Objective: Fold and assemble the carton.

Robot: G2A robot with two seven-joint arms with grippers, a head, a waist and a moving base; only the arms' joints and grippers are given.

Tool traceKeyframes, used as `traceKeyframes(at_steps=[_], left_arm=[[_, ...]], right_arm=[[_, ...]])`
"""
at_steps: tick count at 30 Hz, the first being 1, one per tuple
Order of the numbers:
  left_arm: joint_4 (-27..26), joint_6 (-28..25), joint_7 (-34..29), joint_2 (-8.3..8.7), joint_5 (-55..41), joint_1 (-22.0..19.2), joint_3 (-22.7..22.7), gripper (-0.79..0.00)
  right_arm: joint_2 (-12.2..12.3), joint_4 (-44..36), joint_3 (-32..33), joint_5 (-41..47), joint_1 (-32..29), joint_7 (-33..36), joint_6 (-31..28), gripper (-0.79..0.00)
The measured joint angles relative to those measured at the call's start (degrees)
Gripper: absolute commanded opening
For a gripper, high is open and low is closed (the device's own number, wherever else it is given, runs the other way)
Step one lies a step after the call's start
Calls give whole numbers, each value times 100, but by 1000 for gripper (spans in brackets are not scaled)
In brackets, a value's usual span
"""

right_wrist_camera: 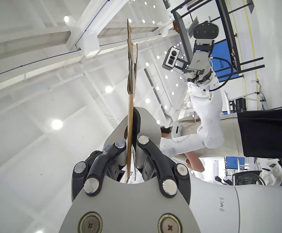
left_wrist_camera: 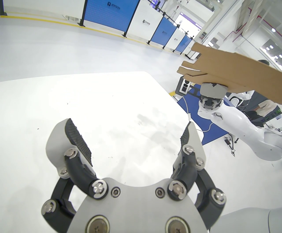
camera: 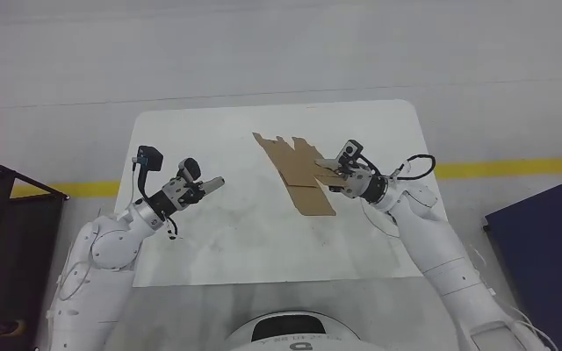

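Note:
A flat, unfolded brown carton (camera: 294, 171) hangs over the right half of the white table (camera: 219, 254), its notched flaps toward the far side. My right gripper (camera: 329, 168) is shut on the carton's right edge; the right wrist view sees the cardboard (right_wrist_camera: 131, 72) edge-on, pinched between the fingers (right_wrist_camera: 141, 119). The left wrist view sees the carton (left_wrist_camera: 222, 70) lifted off the table at the far end. My left gripper (camera: 213, 183) stays over the left half of the table, open, with nothing between its ribbed pads (left_wrist_camera: 78, 141).
A yellow floor line (camera: 500, 167) runs behind the table on both sides. A dark frame (camera: 22, 237) stands off the table's left edge and a blue mat (camera: 536, 228) lies off the right. Blue and white partition panels (left_wrist_camera: 123, 15) line the room.

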Motion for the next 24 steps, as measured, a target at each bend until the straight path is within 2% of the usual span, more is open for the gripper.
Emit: traceKeyframes(at_steps=[8, 11, 15, 18, 21, 24], left_arm=[[0, 0, 0, 0, 0, 0, 0, 0], [0, 0, 0, 0, 0, 0, 0, 0], [0, 0, 0, 0, 0, 0, 0, 0], [0, 0, 0, 0, 0, 0, 0, 0], [0, 0, 0, 0, 0, 0, 0, 0], [0, 0, 0, 0, 0, 0, 0, 0]], right_arm=[[9, -67, 14, -119, 69, 71, -35, -785], [103, -178, 185, -988, 372, 512, -406, -785], [299, -443, 294, -2994, 858, 1343, -808, -785], [388, -564, 334, -4050, 1008, 1761, -1436, -785], [425, -439, 417, -4181, 1139, 1991, -1805, -785], [439, -234, 450, -4144, 1366, 1958, -1773, -785]])
